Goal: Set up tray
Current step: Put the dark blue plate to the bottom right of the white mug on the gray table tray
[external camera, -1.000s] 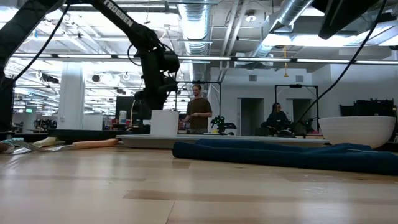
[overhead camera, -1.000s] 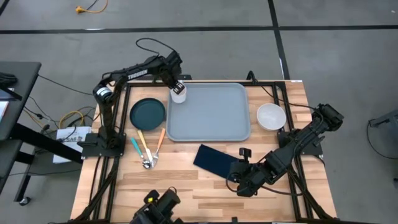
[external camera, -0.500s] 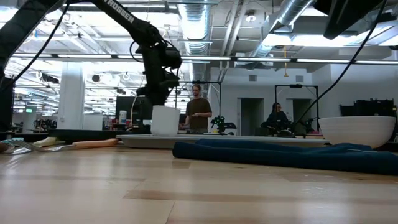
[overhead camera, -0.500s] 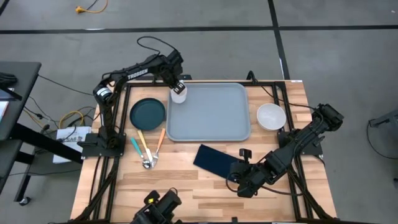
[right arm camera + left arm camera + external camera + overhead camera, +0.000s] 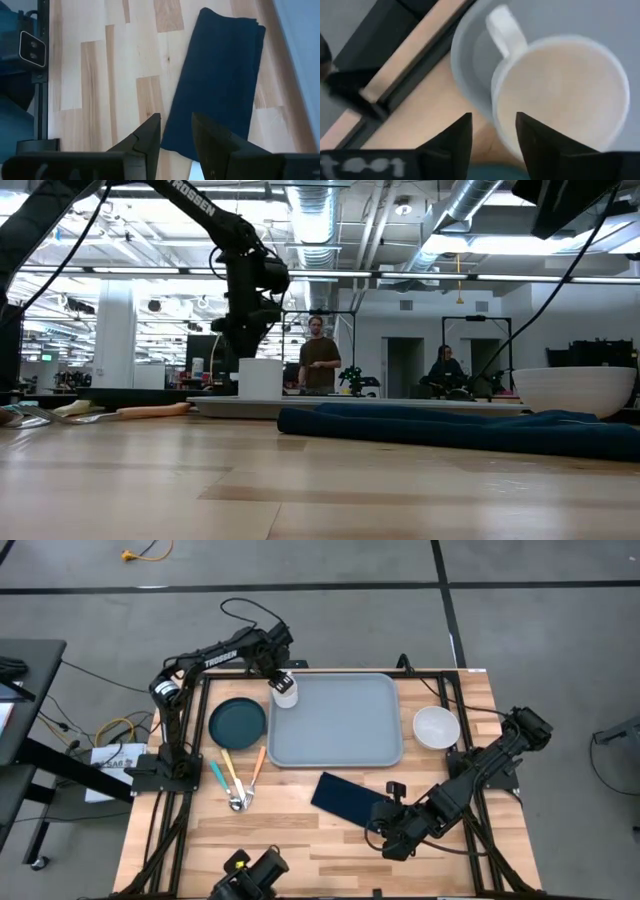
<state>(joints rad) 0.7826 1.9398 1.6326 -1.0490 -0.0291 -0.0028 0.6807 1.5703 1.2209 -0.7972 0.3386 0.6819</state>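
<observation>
Tray point(image 5: 340, 720) flat on table point(image 5: 300, 830), centred toward far edge. White mug point(image 5: 285, 694) upright in tray's far-left corner (handle toward the rim). Left gripper point(image 5: 280, 681) directly over mug, fingers point(image 5: 451, 142) parted astride the mug's rim, apparently released, contact unclear. Teal plate point(image 5: 237, 722) just left of tray; utensils point(image 5: 238, 780) nearer than plate. White bowl point(image 5: 436, 727) just right of tray. Navy napkin point(image 5: 348, 797) near tray's front edge. Right gripper point(image 5: 392, 823) raised beside napkin, fingers slightly apart, empty.

White mug point(image 5: 560, 95) blurred and cut off beside the tray point(image 5: 470, 75) rim, napkin point(image 5: 215, 85) end hidden behind right gripper point(image 5: 176, 134) fingers (near edge), utensil point(image 5: 236, 802) heads too small to tell
</observation>
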